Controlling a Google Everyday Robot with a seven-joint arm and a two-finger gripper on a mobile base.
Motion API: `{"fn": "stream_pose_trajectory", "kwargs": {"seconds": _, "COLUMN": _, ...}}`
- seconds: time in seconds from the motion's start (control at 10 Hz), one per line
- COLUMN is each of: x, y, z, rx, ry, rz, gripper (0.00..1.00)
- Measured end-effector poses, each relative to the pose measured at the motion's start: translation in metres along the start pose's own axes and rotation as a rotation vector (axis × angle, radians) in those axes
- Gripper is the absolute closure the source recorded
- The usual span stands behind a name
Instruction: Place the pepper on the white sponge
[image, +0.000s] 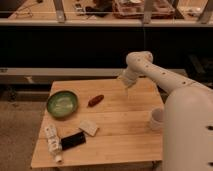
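Note:
The small dark red pepper (95, 100) lies on the wooden table (125, 137), just right of the green bowl. The off-white flat sponge (88, 127) lies nearer the front, below and slightly left of the pepper, apart from it. My gripper (125, 84) hangs from the white arm over the back right part of the table, well to the right of the pepper and above the tabletop. It holds nothing that I can see.
A green bowl (62, 103) stands at the table's left. A black block (73, 140) and a white printed tube (52, 142) lie at the front left. A white cup (157, 119) stands at the right edge, beside my white body (190, 135). Dark shelving runs behind.

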Motion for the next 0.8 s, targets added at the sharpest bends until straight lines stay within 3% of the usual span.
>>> {"fn": "stream_pose_trajectory", "kwargs": {"seconds": 0.3, "x": -0.001, "y": -0.004, "z": 0.000, "rx": 0.010, "ry": 0.001, "rz": -0.006, "gripper": 0.20}}
{"fn": "stream_pose_trajectory", "kwargs": {"seconds": 0.6, "x": -0.045, "y": -0.035, "z": 0.008, "rx": 0.051, "ry": -0.023, "rz": -0.113, "gripper": 0.20}}
{"fn": "stream_pose_trajectory", "kwargs": {"seconds": 0.8, "x": -0.062, "y": -0.041, "z": 0.020, "rx": 0.048, "ry": -0.021, "rz": -0.172, "gripper": 0.20}}
